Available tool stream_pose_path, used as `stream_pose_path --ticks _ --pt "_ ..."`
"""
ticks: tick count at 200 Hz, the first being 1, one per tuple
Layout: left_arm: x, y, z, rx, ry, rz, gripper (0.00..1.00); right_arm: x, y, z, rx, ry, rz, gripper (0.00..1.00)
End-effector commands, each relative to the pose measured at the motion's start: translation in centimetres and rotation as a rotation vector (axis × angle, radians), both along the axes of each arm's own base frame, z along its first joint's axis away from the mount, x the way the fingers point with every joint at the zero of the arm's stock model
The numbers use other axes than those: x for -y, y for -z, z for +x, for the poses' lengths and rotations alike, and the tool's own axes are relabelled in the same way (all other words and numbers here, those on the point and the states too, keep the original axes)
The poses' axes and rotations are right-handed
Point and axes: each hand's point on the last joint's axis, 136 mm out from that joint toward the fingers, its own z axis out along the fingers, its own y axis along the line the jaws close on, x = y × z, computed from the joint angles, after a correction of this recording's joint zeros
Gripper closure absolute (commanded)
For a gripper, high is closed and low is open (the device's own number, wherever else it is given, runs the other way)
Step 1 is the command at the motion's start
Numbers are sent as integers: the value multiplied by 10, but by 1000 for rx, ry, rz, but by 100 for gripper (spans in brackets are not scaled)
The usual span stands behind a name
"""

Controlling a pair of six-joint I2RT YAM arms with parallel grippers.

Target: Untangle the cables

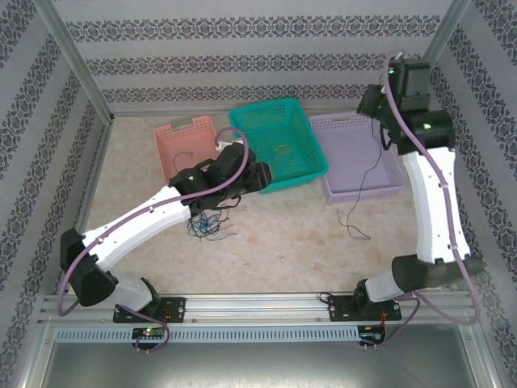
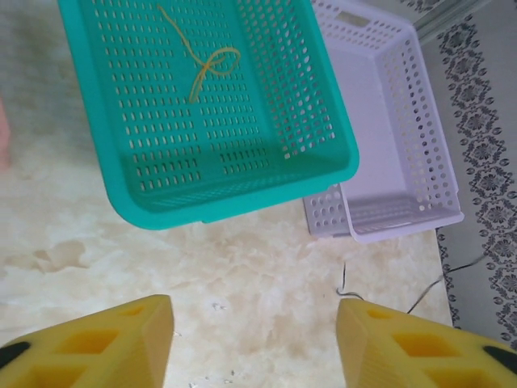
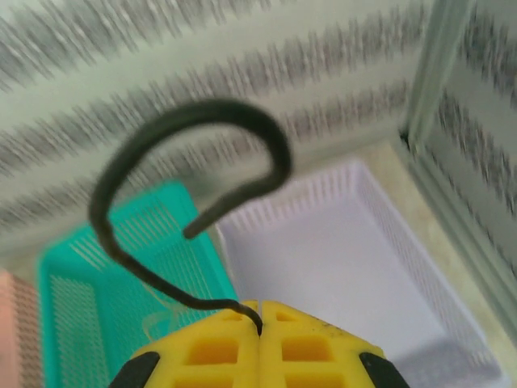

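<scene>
Your right gripper (image 3: 258, 314) pinches a black cable (image 3: 218, 107) over the purple basket (image 3: 347, 259) at two o'clock; the left gripper (image 2: 254, 331) hangs spread. Next, you probably lower it in and release.

Top external: we look steeply down from above and behind the arm bases (image 1: 149, 307), whole desk (image 1: 275, 234) in frame, far off. Left wrist: low, close over the desk, facing ahead past the left pincer (image 2: 254, 323) at the teal basket (image 2: 242, 194) and lilac basket (image 2: 396, 217). Right wrist: higher, behind the right pincer (image 3: 258, 314), facing the back wall (image 3: 202, 81), blurred. All three share both baskets.
</scene>
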Motion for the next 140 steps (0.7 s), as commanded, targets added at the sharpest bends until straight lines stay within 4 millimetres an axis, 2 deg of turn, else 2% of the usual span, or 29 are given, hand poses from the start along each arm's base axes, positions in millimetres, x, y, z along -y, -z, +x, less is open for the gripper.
stream_pose_path --ticks 1,19,35,65,95,140 --pt "-22 -2 -3 35 -6 81 40 0 -75 -2 252 -9 -28 100" --pt "-26 -2 -5 44 0 89 37 0 -134 -10 434 -16 -31 100" --pt "-29 -1 -8 43 2 95 37 -1 -177 -16 556 -34 -37 100" --pt "-34 2 -14 35 -2 88 36 3 -235 -18 745 -37 1 100" --pt "-37 4 -17 27 -11 83 36 20 -267 -9 888 -2 52 100" --pt "-44 3 -20 31 -25 86 36 36 -287 12 1045 -4 80 100"
